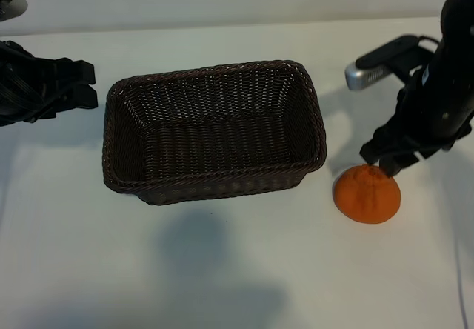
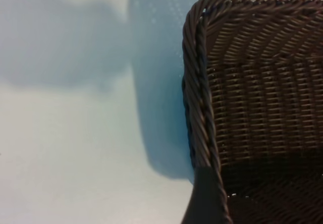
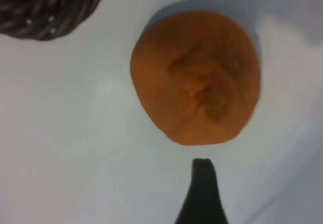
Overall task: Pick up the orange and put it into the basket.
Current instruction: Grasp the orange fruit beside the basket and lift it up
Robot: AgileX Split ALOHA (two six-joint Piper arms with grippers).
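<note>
The orange (image 1: 367, 194) rests on the white table just off the basket's right end; in the right wrist view the orange (image 3: 197, 77) shows its dimpled top. My right gripper (image 1: 379, 163) hovers just behind and above it, open and holding nothing. One dark finger (image 3: 203, 191) of that gripper ends a little short of the fruit without touching it. The dark brown wicker basket (image 1: 118, 110) stands empty in the middle of the table. My left gripper (image 1: 92, 84) is parked at the far left, open, close to the basket's left end (image 2: 202, 93).
The white table (image 1: 222, 270) stretches bare in front of the basket, with a soft shadow on it. A silver camera housing (image 1: 370, 73) sticks out from the right arm above the orange. Only a narrow gap separates the basket's right corner (image 3: 45, 7) from the fruit.
</note>
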